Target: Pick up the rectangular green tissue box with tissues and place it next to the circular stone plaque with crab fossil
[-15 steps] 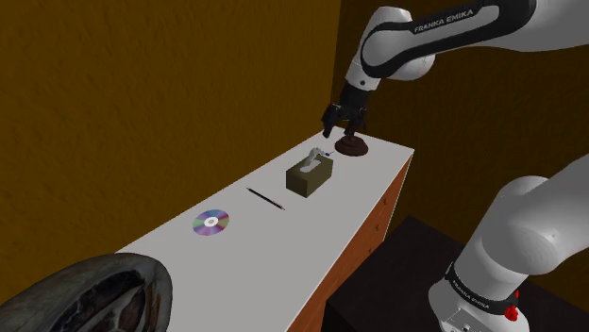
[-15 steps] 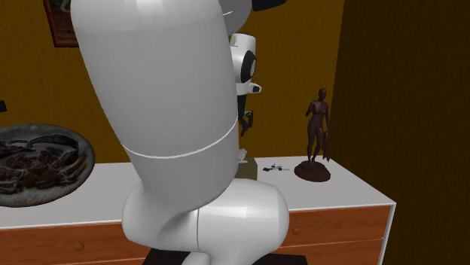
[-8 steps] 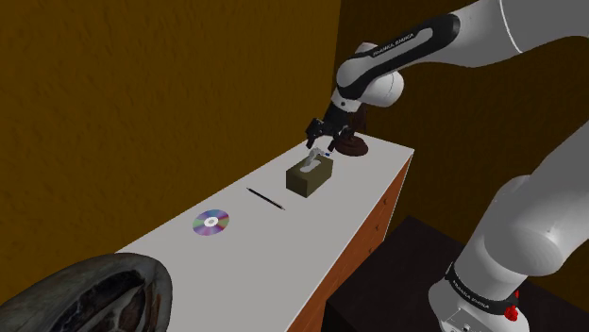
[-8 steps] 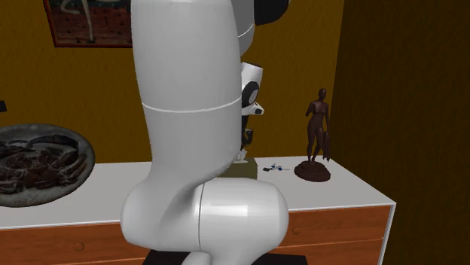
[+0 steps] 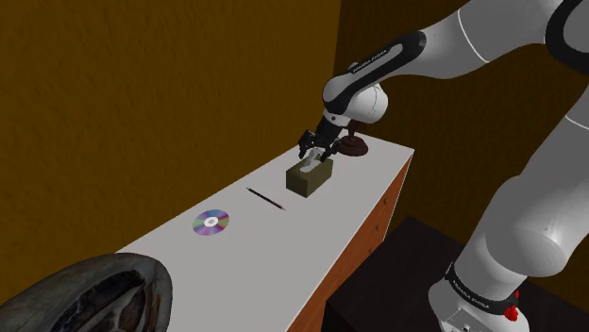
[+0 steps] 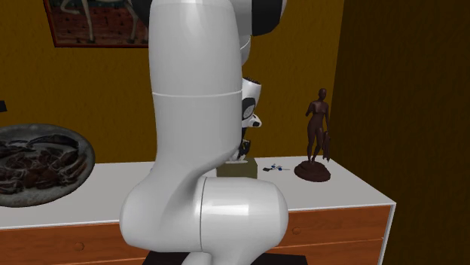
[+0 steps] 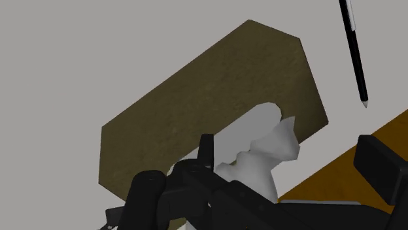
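Pincer (image 5: 315, 156) lowered (spread), above tissue box (image 5: 310, 180)

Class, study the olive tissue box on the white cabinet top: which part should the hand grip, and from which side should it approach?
Probably the white tissue sticking out of the tissue box, from above. The box lies flat, and the white tissue stands from the top's middle, so the open hand should straddle it.

white arm (image 5: 529, 217), dark joints (image 5: 398, 49), black gripper (image 5: 313, 154)

olive tissue box (image 7: 196, 104), pale grey tissue (image 7: 265, 153)
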Controlling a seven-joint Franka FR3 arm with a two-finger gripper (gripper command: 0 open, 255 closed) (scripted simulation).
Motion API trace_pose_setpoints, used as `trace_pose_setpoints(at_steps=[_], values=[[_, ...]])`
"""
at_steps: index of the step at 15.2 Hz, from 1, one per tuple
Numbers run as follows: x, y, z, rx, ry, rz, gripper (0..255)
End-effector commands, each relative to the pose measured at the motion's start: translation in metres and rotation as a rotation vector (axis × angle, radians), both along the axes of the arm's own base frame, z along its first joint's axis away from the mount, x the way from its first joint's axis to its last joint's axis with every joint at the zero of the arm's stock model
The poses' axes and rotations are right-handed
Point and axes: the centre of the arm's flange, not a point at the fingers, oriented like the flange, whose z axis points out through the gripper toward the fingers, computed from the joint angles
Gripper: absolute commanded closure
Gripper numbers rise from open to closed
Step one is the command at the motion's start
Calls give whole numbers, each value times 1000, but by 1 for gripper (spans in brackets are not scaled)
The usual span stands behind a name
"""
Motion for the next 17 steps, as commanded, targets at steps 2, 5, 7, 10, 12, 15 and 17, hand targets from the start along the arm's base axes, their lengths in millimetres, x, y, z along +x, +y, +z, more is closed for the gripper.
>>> trace_pose_setpoints(at_steps=[2, 5, 7, 10, 12, 15, 17], values=[[4, 3, -12, 0, 0, 0, 0], [4, 3, -12, 0, 0, 0, 0], [4, 3, -12, 0, 0, 0, 0], [4, 3, -12, 0, 0, 0, 255], [4, 3, -12, 0, 0, 0, 255], [4, 3, -12, 0, 0, 0, 255], [4, 4, -12, 0, 0, 0, 255]])
